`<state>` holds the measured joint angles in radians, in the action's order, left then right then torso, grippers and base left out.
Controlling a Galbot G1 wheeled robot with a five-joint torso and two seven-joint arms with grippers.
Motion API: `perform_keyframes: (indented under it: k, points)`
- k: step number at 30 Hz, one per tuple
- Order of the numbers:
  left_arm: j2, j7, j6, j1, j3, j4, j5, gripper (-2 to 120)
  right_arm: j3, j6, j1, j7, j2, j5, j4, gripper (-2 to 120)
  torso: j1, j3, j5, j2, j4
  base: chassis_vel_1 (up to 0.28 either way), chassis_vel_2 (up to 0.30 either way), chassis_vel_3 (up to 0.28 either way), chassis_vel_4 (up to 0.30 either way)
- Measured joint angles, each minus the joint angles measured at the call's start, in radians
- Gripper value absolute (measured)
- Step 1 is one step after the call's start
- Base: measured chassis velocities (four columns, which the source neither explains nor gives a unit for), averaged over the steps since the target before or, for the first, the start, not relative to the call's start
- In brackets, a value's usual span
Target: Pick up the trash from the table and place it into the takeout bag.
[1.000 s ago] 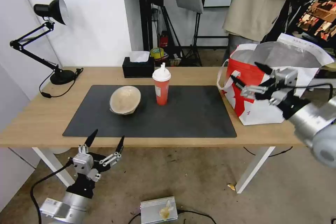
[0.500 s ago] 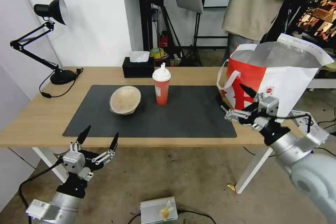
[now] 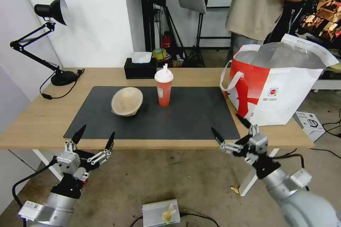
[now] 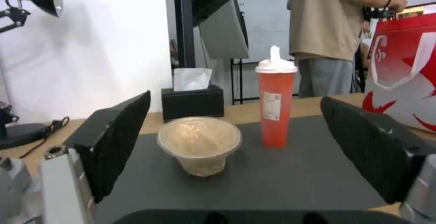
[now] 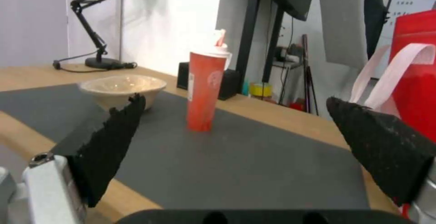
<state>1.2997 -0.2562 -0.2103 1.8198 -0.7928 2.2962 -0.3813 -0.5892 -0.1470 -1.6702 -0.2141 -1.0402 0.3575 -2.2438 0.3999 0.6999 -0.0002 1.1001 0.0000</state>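
Note:
A beige paper-like bowl (image 3: 127, 101) (image 4: 199, 144) (image 5: 122, 87) and a red cup (image 3: 163, 86) (image 4: 275, 107) (image 5: 204, 89) with white lid and straw stand on the dark mat (image 3: 184, 120) of the light-wood table (image 3: 39, 120). The red-and-white takeout bag (image 3: 277, 88) (image 4: 402, 67) (image 5: 415, 64) stands open at the table's right end. My left gripper (image 3: 93, 138) hangs open in front of the table's front edge at the left. My right gripper (image 3: 228, 128) is open and empty at the front edge near the mat's right corner, below the bag.
A black tissue box (image 3: 140, 66) sits behind the cup and a black desk lamp (image 3: 53, 39) at the far left. A person stands behind the bag. A small white carton (image 3: 308, 121) and a grey box (image 3: 161, 213) lie on the floor.
My right gripper has come down and toward me from the bag's mouth to the table's front edge. The left gripper has moved slightly higher and to the left.

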Motion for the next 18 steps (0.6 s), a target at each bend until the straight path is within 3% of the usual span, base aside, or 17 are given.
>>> perform_keyframes:
  k: [8, 18]
  points:
    - [0.002, -0.02, -0.005, 0.004, 0.01, -0.006, -0.001, 100, -0.014, -0.007, -0.044, -0.02, -0.054, -0.032, -0.018, 100, 0.0, 0.0, 0.0, 0.0, 0.0001, 0.0, 0.0, 0.0, 0.0]
    - [0.014, -0.04, -0.014, 0.008, 0.014, -0.019, 0.009, 100, -0.023, -0.01, -0.052, -0.027, -0.068, -0.038, -0.024, 100, 0.0, 0.0, 0.0002, 0.0, 0.0, 0.0, 0.0, 0.0, 0.0]
